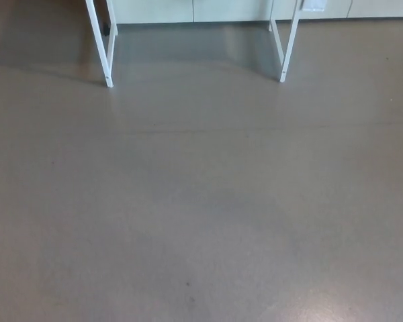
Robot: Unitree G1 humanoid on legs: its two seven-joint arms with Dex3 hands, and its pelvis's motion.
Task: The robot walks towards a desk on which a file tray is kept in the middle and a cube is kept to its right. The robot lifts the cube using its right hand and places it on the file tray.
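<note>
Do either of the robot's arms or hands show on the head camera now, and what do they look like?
Neither shows, so their look cannot be told. Only smooth grey floor, two white metal desk legs and pale cabinet fronts are visible.

Grey floor point(201, 201) fills my view, with one dark speck point(187, 284) low down. Pale cabinet fronts point(188, 10) line the top edge.
</note>
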